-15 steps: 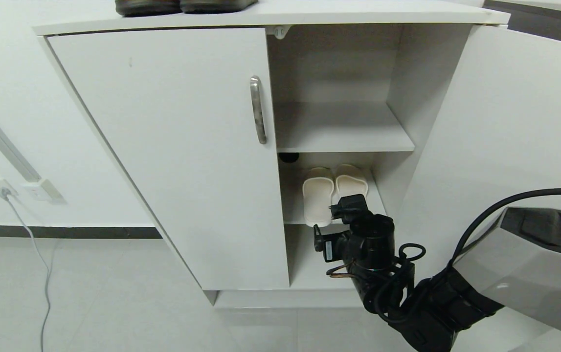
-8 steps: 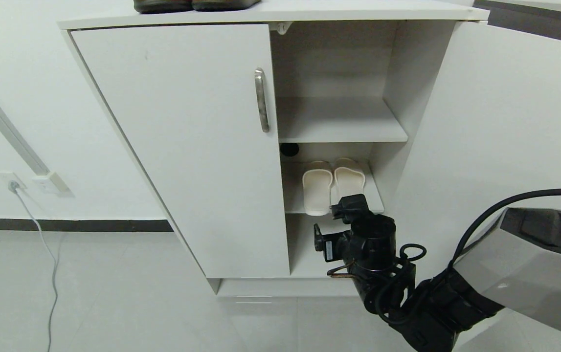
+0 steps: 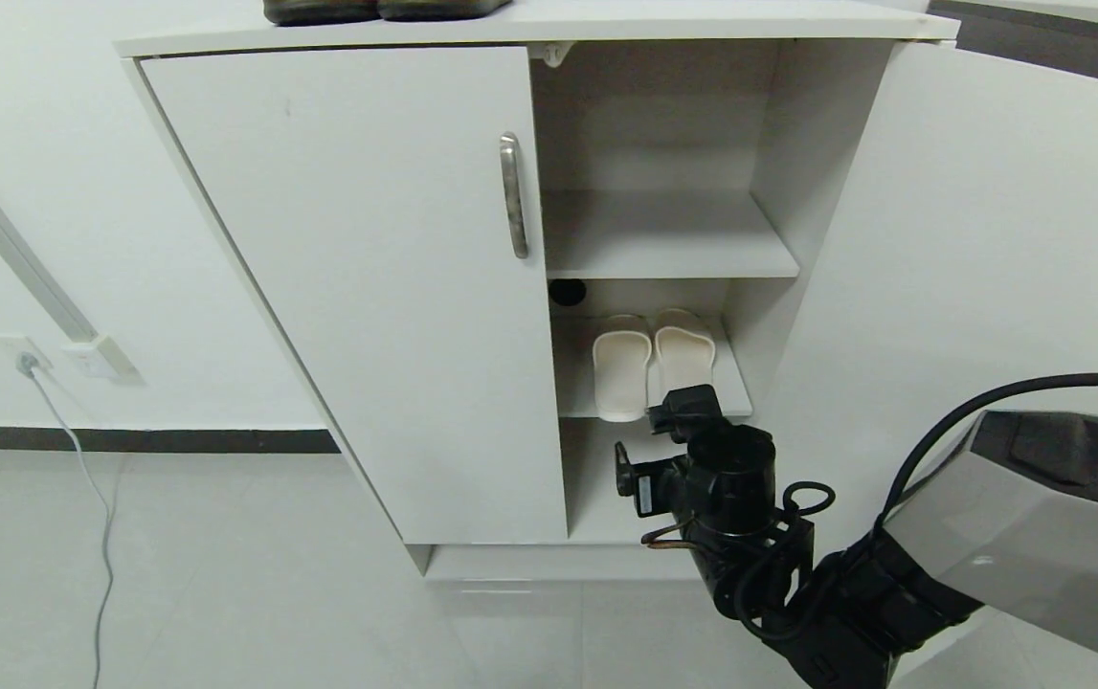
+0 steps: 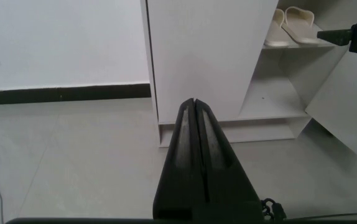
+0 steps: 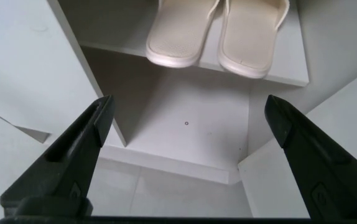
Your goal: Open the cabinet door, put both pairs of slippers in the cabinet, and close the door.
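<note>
A white cabinet (image 3: 357, 287) has its left door shut and its right door (image 3: 970, 239) swung wide open. A pair of white slippers (image 3: 652, 364) lies side by side on the middle shelf, toes inward; the white slippers (image 5: 178, 34) sit just beyond my right fingers. A dark pair of slippers (image 3: 386, 10) rests on the cabinet's top. My right gripper (image 3: 678, 411) hangs open and empty before the shelf's front edge, its fingers spread wide (image 5: 190, 106). My left gripper (image 4: 193, 102) is shut on nothing, low over the floor in front of the shut door.
The upper shelf (image 3: 663, 239) and the bottom compartment (image 5: 191, 124) hold nothing. A metal handle (image 3: 510, 196) runs down the shut door. A wall outlet (image 3: 27, 364) and its cable (image 3: 99, 536) are at the left. Tiled floor lies before the cabinet.
The whole head picture has shifted, so the camera moved, and the cabinet sits slightly farther off. My right gripper stays open by the shelf's front edge, apart from the white slippers.
</note>
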